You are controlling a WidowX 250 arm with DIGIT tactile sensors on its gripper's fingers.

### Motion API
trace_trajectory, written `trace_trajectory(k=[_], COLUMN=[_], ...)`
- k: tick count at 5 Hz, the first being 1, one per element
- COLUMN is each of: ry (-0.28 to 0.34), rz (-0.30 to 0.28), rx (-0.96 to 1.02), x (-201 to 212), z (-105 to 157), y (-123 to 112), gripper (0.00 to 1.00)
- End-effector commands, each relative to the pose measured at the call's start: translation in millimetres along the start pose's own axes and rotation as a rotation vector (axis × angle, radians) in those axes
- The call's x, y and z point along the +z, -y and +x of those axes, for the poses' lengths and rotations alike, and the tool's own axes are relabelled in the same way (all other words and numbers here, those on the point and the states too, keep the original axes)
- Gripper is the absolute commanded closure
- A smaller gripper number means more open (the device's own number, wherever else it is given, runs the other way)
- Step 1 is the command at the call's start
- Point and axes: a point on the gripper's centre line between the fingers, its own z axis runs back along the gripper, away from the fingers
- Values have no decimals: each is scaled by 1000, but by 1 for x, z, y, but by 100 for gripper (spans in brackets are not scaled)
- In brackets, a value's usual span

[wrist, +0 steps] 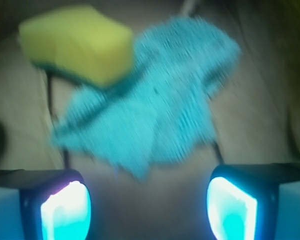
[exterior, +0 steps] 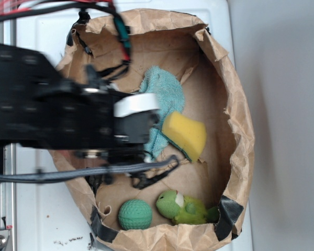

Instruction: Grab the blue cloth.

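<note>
Paper bag [exterior: 235, 104], lying open, brown. Blue cloth [wrist: 160, 105] spreading flat on the bag floor near the middle, partly under the arm in the exterior view. Yellow sponge [wrist: 77, 42] resting on one edge of the cloth. Gripper [wrist: 150, 205] hovering above the cloth, fingers [wrist: 65, 210] standing wide apart, holding nothing. Green ball [exterior: 135, 214] and green toy [exterior: 183, 206] sitting together at the bag's end, well apart from the cloth.

The cloth [wrist: 155, 110] is soft, nubbly terry with frayed edges. The sponge [wrist: 77, 42] looks matt and porous. The bag [exterior: 235, 120] is crumpled brown paper. The ball [exterior: 135, 214] has a finely textured matt skin.
</note>
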Motion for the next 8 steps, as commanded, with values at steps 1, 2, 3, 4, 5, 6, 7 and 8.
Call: trace_trajectory(k=[1,2,3,4,5,6,7,8], ry=[58,87,76,63,50,45,50,61], rz=[3,-4,7,13,28,43,41,35], rx=[42,35,28,17,-1,-5,11,19], x=[-2,-14,-31,-35,-42,-47,-46,-42], z=[50,57,58,51,41,35,37,40], y=[0,2,6,9,9,7,7,7], gripper=[0,0,0,0,0,4,100,100])
